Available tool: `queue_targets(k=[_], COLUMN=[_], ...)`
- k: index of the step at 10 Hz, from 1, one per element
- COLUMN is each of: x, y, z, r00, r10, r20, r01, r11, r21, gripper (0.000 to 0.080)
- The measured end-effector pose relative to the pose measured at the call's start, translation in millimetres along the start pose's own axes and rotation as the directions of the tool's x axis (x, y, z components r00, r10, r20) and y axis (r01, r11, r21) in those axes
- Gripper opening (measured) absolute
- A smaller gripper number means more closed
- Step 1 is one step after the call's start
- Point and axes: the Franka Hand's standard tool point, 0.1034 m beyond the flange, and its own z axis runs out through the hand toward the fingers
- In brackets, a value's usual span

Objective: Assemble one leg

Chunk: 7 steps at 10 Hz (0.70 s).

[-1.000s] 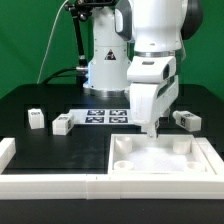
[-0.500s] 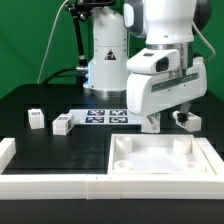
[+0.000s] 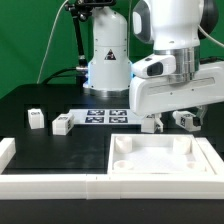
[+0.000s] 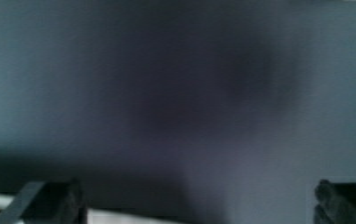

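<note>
The large white tabletop [image 3: 160, 165] with round corner sockets lies at the front on the exterior view's right. Small white legs lie on the black table: one [image 3: 36, 118] and another [image 3: 62, 124] on the exterior view's left, one [image 3: 152, 124] by the tabletop's far edge, and a tagged one [image 3: 186, 118] on the right. My gripper's white hand [image 3: 175, 90] hangs tilted above the tabletop's far edge, clear of all parts. In the blurred wrist view my gripper [image 4: 196, 200] is open, with its dark fingertips [image 4: 50, 200] wide apart and nothing between them.
The marker board [image 3: 105, 116] lies in front of the robot base [image 3: 105, 60]. A white frame [image 3: 50, 185] runs along the table's front, with a raised end [image 3: 6, 150] at the exterior view's left. A green backdrop stands behind.
The arm has moved level above the tabletop's far edge and the hand has turned sideways. The small leg by that edge stays on the table.
</note>
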Motion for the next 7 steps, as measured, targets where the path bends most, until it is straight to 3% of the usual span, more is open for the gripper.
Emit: queue_targets(k=[2, 4, 7], x=[-0.3, -13.6, -22.9], y=[-4.5, -31.6, -47.6], z=[0.7, 5.3, 5.2], r00=[1.0, 0.998, 0.996], r10=[-0.007, -0.056, -0.087], r20=[-0.001, 0.005, 0.015], r01=[0.007, 0.056, 0.087], r11=[1.0, 0.998, 0.996], r21=[0.003, 0.014, 0.017], gripper=[0.0649, 0.0649, 0.0649])
